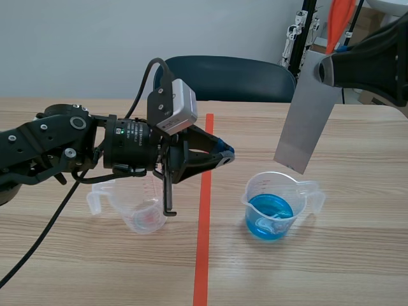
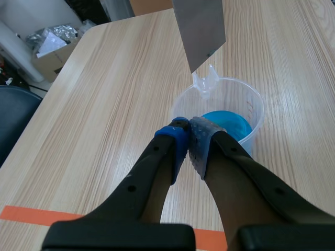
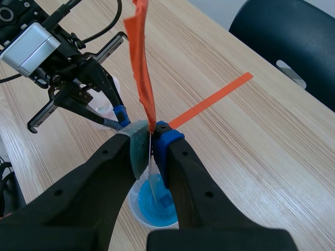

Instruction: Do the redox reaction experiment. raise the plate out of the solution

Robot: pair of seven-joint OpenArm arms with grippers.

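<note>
The right claw (image 3: 151, 133) is clamped on the upper end of the grey metal plate (image 1: 306, 115), with an orange strip (image 3: 141, 68) rising from between its pads. The plate hangs tilted, its lower edge out of the blue solution (image 1: 269, 215) and above the far rim of the clear beaker (image 1: 299, 191), which stands on the counter (image 1: 95, 268) right of the orange-red tape line (image 1: 204, 242). The left claw (image 1: 224, 153) hovers with its fingertips pressed together on nothing, pointing toward the beaker from beside the tape. Under the left arm, left of the tape, stands an empty clear measuring cup (image 1: 143, 213). A dark chair (image 1: 223, 76) sits at the counter's far side.
</note>
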